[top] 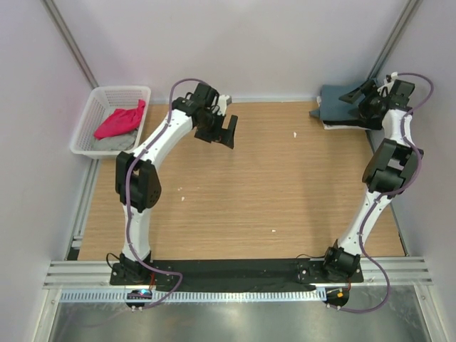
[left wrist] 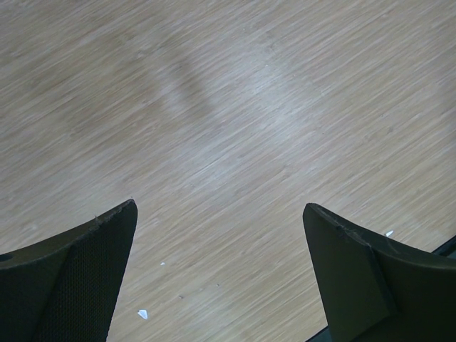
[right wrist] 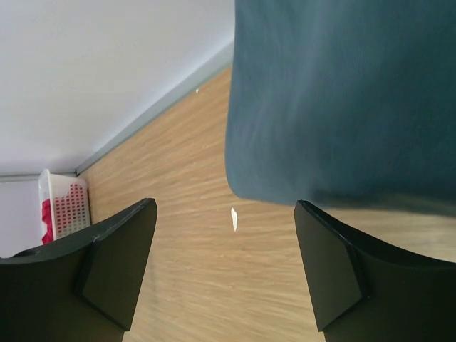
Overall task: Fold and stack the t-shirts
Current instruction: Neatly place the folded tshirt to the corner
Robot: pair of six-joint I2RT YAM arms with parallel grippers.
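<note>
Your slate blue-grey t-shirt (top: pixel 333 100) lies folded flat in the far right corner of the table (top: pixel 249 185). Its long side seems to run along the far edge, and your right arm hides its right end. Your right gripper (top: pixel 365 101) hangs over it, jaws wide and empty. Your left gripper (top: pixel 219 134) hangs wide and empty over the table's far middle. The magenta-pink t-shirt (top: pixel 117 121) lies crumpled on the light grey t-shirt (top: pixel 120 142) in the white basket (top: pixel 84 127) at the far left corner. A small white scrap (top: pixel 294 134) lies left of the folded shirt.

A white mesh basket (top: pixel 87 121) stands at the far-left corner of the wooden table (top: pixel 271 185), dotted with tiny white scraps (top: pixel 295 134).
</note>
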